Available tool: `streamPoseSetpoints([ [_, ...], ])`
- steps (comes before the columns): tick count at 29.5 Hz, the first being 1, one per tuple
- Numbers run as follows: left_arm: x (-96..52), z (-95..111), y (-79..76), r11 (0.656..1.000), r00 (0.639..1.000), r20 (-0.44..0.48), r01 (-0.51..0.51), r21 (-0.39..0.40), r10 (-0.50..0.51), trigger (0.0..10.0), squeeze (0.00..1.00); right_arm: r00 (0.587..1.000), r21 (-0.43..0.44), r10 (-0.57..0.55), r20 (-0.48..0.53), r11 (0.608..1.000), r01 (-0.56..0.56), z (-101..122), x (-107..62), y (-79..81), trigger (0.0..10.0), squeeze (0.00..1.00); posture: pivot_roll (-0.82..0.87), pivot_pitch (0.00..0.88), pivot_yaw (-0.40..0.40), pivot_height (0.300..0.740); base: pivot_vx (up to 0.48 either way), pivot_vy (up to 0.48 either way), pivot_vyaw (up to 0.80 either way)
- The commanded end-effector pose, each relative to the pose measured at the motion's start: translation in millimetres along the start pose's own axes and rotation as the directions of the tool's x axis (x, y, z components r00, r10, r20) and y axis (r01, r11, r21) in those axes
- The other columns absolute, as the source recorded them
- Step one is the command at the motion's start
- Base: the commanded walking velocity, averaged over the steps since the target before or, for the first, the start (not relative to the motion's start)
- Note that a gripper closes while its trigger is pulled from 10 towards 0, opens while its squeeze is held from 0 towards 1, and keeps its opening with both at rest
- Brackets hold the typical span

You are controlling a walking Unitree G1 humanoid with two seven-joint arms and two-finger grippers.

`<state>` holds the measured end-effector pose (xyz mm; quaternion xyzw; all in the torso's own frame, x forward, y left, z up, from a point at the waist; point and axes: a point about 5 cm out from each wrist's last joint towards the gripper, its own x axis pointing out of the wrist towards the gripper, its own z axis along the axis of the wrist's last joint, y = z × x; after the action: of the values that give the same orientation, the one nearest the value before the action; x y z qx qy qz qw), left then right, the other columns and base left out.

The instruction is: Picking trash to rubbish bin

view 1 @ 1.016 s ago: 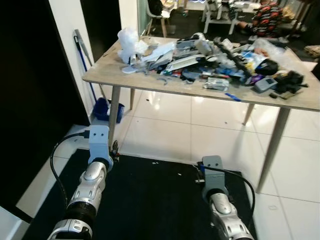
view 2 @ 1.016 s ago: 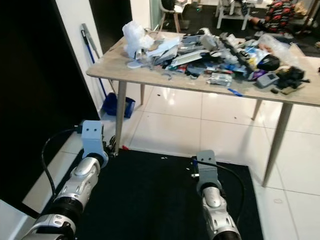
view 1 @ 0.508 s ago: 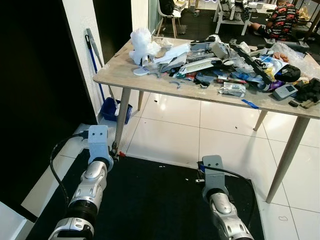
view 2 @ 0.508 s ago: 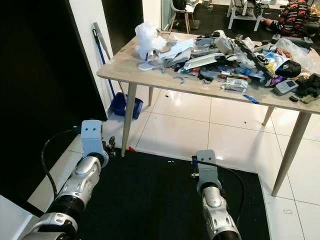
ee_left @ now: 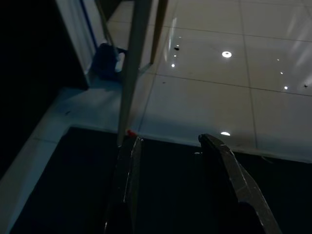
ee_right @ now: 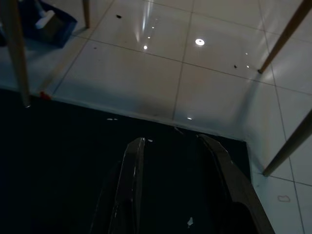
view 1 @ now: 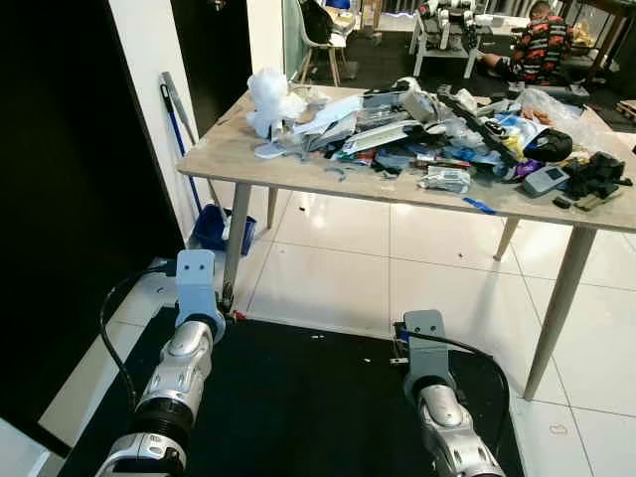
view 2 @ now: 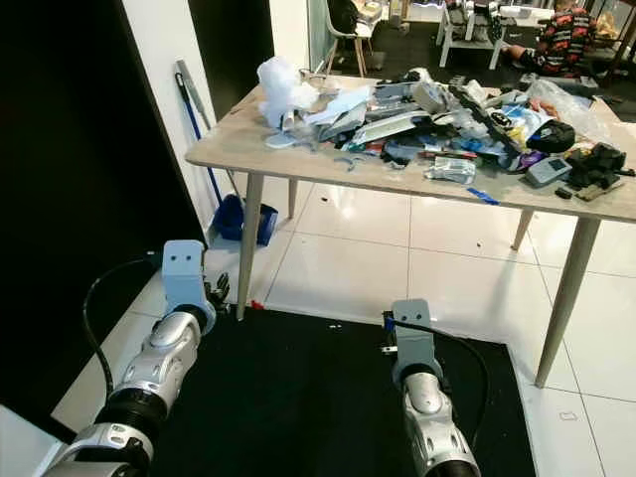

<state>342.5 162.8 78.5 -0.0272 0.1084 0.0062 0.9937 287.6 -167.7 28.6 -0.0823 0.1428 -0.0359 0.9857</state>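
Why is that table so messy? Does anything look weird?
Yes. The wooden table is heaped with trash: a crumpled white plastic bag at its left end, wrappers, papers and dark gadgets spreading right. A blue strip pokes over the front edge. Both hands, left hand and right hand, hang open and empty over the black mat.

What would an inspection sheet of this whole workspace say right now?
Surface: wooden table, on slanted legs.
Job's things: trash pile across the tabletop; white plastic bag at its left end.
Clutter: blue dustpan on the floor by the wall.
Grippers: left gripper and right gripper low over a black mat, jaws open, holding nothing.
Cables: black cable looping along the left arm.
Surroundings: white tiled floor; a person seated beyond.
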Motion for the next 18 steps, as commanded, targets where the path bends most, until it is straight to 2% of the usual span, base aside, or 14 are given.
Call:
streamPoseSetpoints([
  [1,-1.5,-0.9,3.5,1.000,1.000,-0.006,-0.009,-0.016,0.009,10.0,0.00,1.000,0.001,0.004,-0.022,1.000,-0.004,-5.5,-1.9,0.4,10.0,0.00,-0.04,0.065,0.050,0.740,0.371,0.000,0.00],
  [18,-3.8,-2.0,1.8,1.000,1.000,-0.003,-0.001,-0.011,0.001,10.0,0.00,1.000,0.000,0.011,-0.025,1.000,-0.011,-6.7,-3.3,0.0,10.0,0.00,-0.05,0.071,0.046,0.740,0.389,0.000,0.00],
])
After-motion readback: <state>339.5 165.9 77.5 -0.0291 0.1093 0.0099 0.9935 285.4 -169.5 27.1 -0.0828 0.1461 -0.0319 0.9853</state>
